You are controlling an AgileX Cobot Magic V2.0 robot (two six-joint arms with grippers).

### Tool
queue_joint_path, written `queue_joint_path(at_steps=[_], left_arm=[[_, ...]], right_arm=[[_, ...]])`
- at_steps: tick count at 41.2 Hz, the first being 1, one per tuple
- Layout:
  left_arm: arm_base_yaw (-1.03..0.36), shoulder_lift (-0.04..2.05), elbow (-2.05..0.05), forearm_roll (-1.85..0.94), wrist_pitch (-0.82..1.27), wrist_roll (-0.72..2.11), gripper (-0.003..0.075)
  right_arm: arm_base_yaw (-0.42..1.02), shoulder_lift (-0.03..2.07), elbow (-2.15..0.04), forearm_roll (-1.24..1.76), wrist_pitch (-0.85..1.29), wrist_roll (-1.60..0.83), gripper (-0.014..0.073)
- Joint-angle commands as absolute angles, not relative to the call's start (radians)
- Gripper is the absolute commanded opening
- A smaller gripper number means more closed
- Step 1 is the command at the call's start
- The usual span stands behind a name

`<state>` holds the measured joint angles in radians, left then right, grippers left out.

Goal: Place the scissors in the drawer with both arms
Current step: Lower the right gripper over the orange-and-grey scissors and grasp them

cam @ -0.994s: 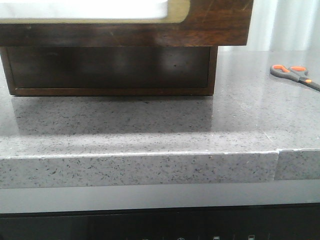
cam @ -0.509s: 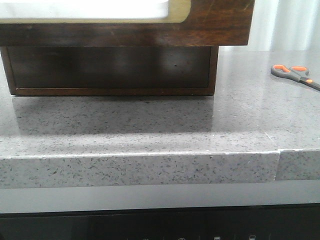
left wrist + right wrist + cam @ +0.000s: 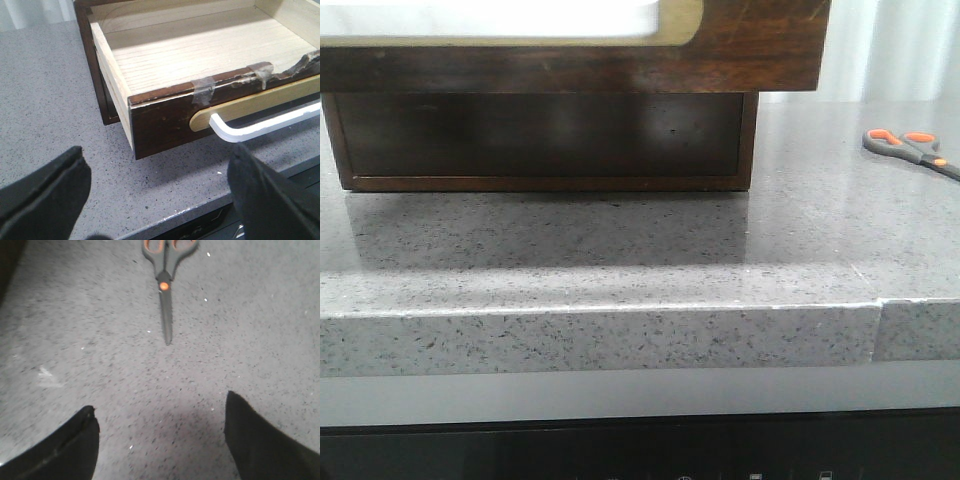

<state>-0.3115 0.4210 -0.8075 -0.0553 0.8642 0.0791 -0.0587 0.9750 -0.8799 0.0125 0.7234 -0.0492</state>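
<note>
Scissors (image 3: 165,270) lie flat on the speckled grey stone table (image 3: 620,250), well to the right of the drawer (image 3: 200,65), which is pulled out with its pale wood floor bare. Right tool (image 3: 160,440) hangs over the table with fingers spread, blade tips pointing toward it. Left tool (image 3: 155,200) is likewise spread, near the drawer's white bar handle (image 3: 260,127). A good pick probably means closing across the dark handles near the orange pivot, since thin blades against hard stone give little purchase.
</note>
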Motion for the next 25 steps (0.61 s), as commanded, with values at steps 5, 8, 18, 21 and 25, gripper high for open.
queue_joint_path(at_steps=[5,8,18,21,25], left_arm=[[-0.319,0.432,-0.837,-0.067,0.788,0.069,0.0546],[-0.319,0.432,-0.837,-0.067,0.788,0.069,0.0546],[-0.319,0.432,-0.837,-0.067,0.788,0.069,0.0546],[-0.319,0.432,-0.837,-0.067,0.788,0.069,0.0546],[-0.319,0.432,-0.837,-0.067,0.788,0.069,0.0546]], right_arm=[[-0.101,1.213,-1.085,0.022,0.788,-0.066,0.0549],[-0.101,1.301,-1.164,0.023,0.851,-0.08,0.0549],[-0.101,1.559,-1.385,0.135,0.948,-0.167,0.0549],[-0.101,1.618,-1.444,0.144,0.953,-0.167,0.0549],[-0.101,1.697,-1.511,0.144,0.958,-0.179,0.0549]])
